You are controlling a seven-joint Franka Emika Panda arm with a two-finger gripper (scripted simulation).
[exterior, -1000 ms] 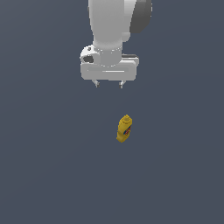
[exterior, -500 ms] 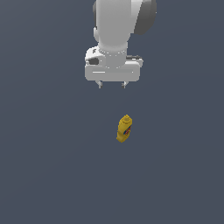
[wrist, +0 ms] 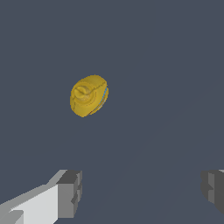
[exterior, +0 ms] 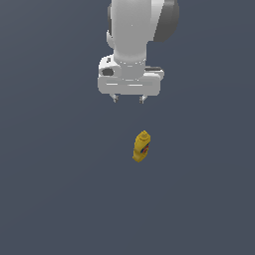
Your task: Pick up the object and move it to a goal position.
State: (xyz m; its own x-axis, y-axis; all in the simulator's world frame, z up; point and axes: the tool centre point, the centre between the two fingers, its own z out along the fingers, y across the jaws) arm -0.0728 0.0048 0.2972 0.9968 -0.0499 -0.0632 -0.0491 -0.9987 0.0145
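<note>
The gripper (exterior: 128, 99) hung released, its two fingers spread wide apart — in the wrist view the two dark pads (wrist: 70, 193) sat at opposite edges of the picture, with only bare grey floor between them. Nothing was held and nothing was touched; both fingertips were clear of the floor and of everything else.

One bottle (exterior: 142, 147) was in the scene — a small yellow squeeze bottle with a narrower yellow cap and a red-and-blue label on its side. It stood on the plain dark grey floor (exterior: 55, 189), upright, its cap toward the gripper. In the exterior view it lay below the gripper and a little toward the exterior view's right of the gap between the fingertips, apart from them. The wrist view looked almost straight down onto its cap (wrist: 83, 93), and the bottle appeared there ahead of the open fingers, off the line between the pads, nearer the lighter-coloured finger than the other.

Counted: one arm (exterior: 134, 30), one gripper with two fingers, one bottle.
</note>
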